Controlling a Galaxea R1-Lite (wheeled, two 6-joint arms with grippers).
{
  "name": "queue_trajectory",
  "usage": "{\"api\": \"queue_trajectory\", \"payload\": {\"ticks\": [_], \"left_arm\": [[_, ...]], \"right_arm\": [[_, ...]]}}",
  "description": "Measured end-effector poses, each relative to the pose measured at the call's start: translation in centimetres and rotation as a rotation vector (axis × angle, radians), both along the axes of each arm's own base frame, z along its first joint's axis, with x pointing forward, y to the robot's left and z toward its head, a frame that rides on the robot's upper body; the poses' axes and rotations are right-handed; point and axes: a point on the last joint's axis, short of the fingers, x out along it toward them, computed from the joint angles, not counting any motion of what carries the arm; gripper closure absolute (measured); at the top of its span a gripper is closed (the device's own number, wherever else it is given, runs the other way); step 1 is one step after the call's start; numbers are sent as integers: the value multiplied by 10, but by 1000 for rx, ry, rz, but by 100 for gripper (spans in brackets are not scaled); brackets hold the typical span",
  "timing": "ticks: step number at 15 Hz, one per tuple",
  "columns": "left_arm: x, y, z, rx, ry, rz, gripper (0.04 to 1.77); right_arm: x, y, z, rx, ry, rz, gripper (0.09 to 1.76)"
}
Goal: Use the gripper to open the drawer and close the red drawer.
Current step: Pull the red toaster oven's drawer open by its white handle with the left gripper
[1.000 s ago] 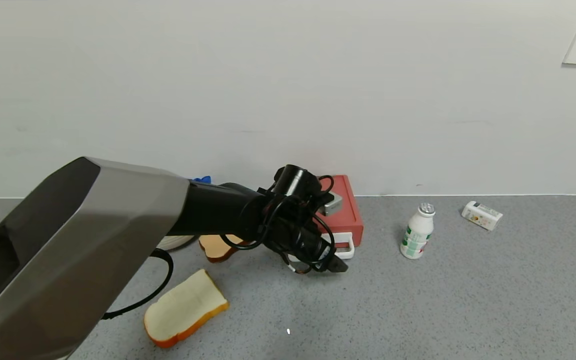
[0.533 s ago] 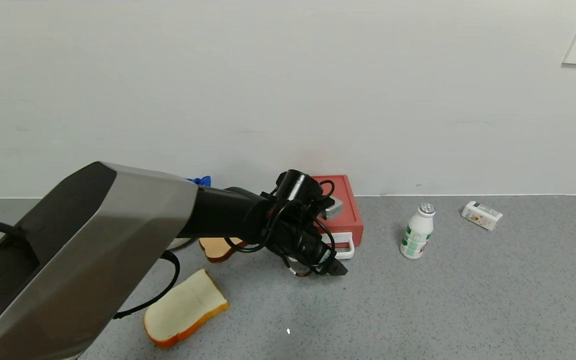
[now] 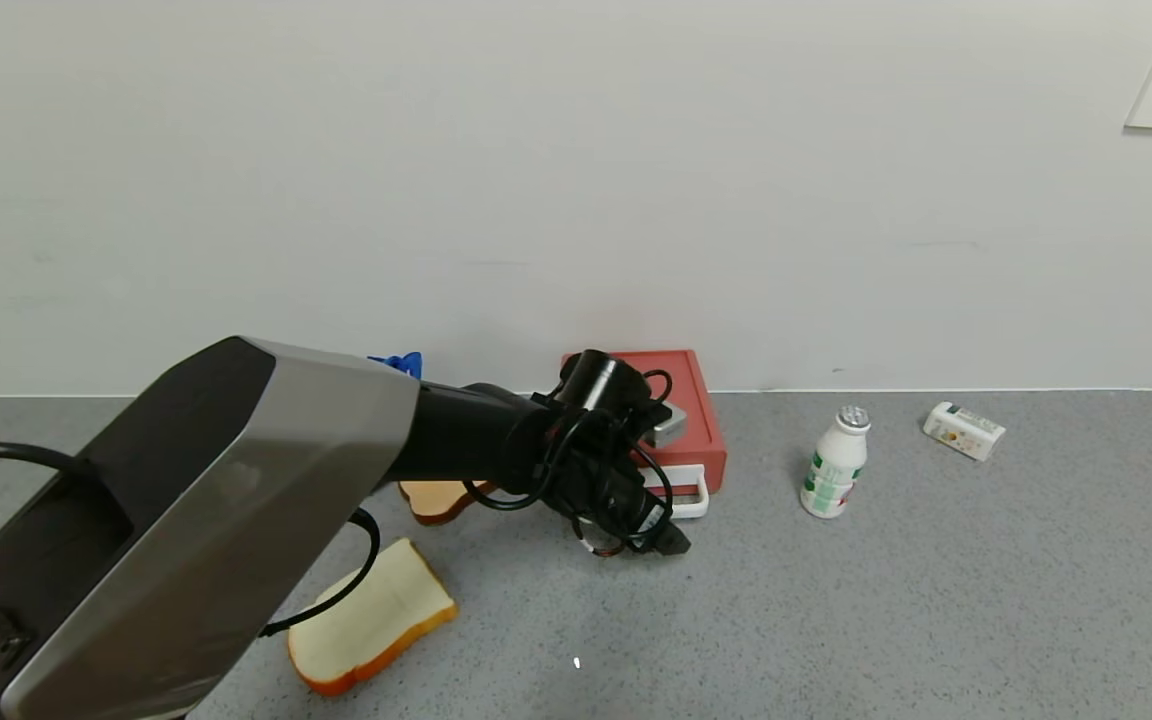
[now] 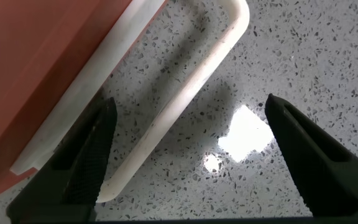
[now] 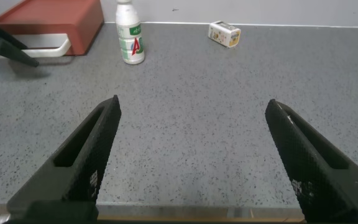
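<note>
From the head camera, the flat salmon-red plastic drawer (image 3: 684, 415) sits on the grey speckled bench (image 3: 886, 600) against the white wall, its long axis running from wall toward the robot, and its white loop handle (image 3: 688, 494) faces the robot. The left end effector (image 3: 664, 540) hovers just before that handle. A white plastic bottle (image 3: 835, 461) stands to the right, a small white carton (image 3: 963, 430) beyond it; two bread slices (image 3: 372, 616) lie left. From the left wrist, the left end effector's black fingers (image 4: 82, 155) are spread wide, the handle (image 4: 185, 93) between them, untouched. From the right wrist, the right end effector (image 5: 194, 155) hangs wide over bare bench, well apart from the drawer (image 5: 51, 18).
</note>
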Motion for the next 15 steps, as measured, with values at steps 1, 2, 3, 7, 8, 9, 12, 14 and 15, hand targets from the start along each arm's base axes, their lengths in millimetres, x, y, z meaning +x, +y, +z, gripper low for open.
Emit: {"api": "queue_trajectory", "payload": {"ticks": [1,2,3,7,8,9,12,14,15], "left_arm": [[0,0,-1,3,2,2,9],[0,0,-3,9,9,4,9],[-1,-1,-4,11,14,7,9],[-9,-3,-10,26,42,0,9],[-12,-4,-11,32,49,-6,9],[-15,-5,-12,37,55,-10,9],[-24,-5,-14,45,81,-12,9],[-32,-5,-13,46,98,-13,9],[-36,-5,-13,49,106,-17,9]], "right_arm": [[0,0,0,0,0,0,14],[0,0,0,0,0,0,14],[0,0,0,0,0,0,14],[0,0,0,0,0,0,14],[0,0,0,0,0,0,14],[0,0,0,0,0,0,14],[0,0,0,0,0,0,14],[0,0,0,0,-1,0,14],[0,0,0,0,-1,0,14]]}}
